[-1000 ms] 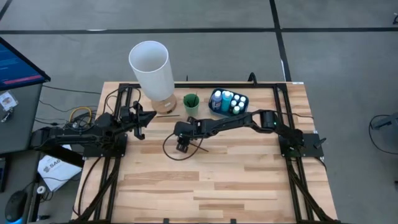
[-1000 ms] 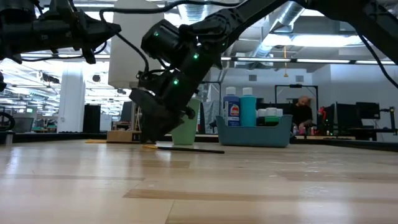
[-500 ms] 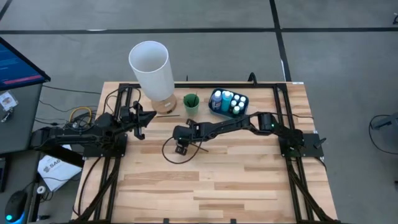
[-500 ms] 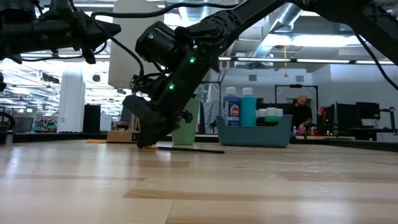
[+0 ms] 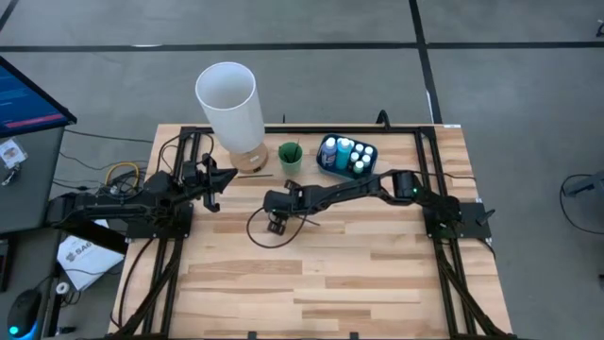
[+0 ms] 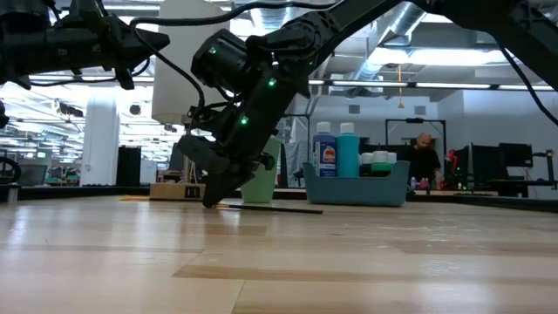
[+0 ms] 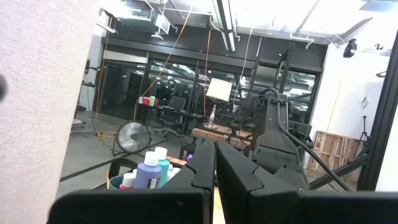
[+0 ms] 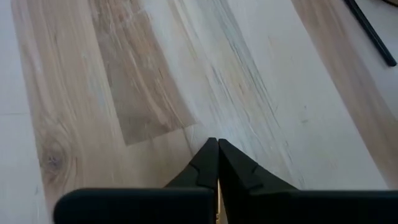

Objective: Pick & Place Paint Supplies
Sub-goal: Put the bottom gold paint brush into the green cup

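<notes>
My right gripper (image 5: 275, 227) sits pinched together at mid-table; the thin dark brush (image 6: 270, 208) is between its fingers. I'd keep the fingers shut on it. Left gripper (image 5: 209, 179), also pinched together, waits far left.

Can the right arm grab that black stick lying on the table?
It already has. The right pincer is down at the table, with its fingers shut on the brush.

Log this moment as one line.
right gripper: shut, at table, brush held | left gripper: shut, parked | bottles: in tray
</notes>
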